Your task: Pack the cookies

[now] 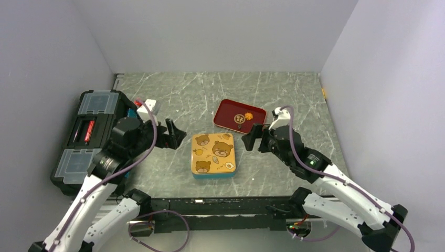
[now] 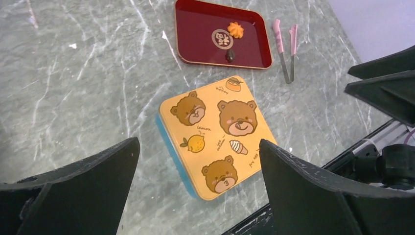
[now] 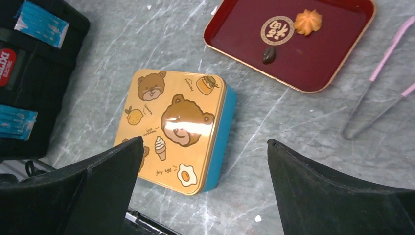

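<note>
I am holding the left gripper (image 2: 198,143) and the right gripper (image 3: 205,141) fully spread and empty, flanking the closed orange bear-print tin (image 1: 213,155) by the table's near edge. The lid probably needs lifting level, by opposite edges. Farther off, the orange flower-shaped cookie (image 3: 308,22) and the small dark piece (image 3: 268,55) are lying on the dark-red tray (image 1: 225,113).

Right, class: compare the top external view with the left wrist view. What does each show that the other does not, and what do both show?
Only the top external view: the black toolbox at the table's left side, and the grey walls around the table. Only the left wrist view: the pink tongs lying just right of the tray. Both: the closed bear-print tin, and the red tray behind it, holding an orange flower cookie and a small dark piece.
</note>
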Motion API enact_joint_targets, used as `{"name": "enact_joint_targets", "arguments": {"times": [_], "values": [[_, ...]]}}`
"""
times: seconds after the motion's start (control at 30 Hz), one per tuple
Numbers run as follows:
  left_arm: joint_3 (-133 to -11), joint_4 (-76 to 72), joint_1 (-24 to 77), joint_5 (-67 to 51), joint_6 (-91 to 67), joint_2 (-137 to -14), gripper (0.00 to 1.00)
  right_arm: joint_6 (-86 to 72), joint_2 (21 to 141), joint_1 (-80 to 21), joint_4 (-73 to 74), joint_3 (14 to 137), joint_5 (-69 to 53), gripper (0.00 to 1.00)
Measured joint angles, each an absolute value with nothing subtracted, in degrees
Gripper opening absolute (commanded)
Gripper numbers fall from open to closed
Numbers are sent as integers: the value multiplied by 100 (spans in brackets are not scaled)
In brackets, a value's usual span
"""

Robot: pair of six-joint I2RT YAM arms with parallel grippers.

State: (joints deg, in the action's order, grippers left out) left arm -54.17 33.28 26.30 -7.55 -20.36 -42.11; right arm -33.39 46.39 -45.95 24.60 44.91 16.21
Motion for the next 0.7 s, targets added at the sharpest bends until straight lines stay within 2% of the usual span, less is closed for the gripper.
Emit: {"name": "enact_joint_targets", "arguments": {"times": [0.37,0.7], "values": [[-4565,3813,2635,-75,-2097,-2845,99,-3518,3326,-4595,3041,3968,2080,100],[-3892,3776,2635,137,-2235,-1962,99,-3844,2958,-4595,3343,3577,2106,100]]}}
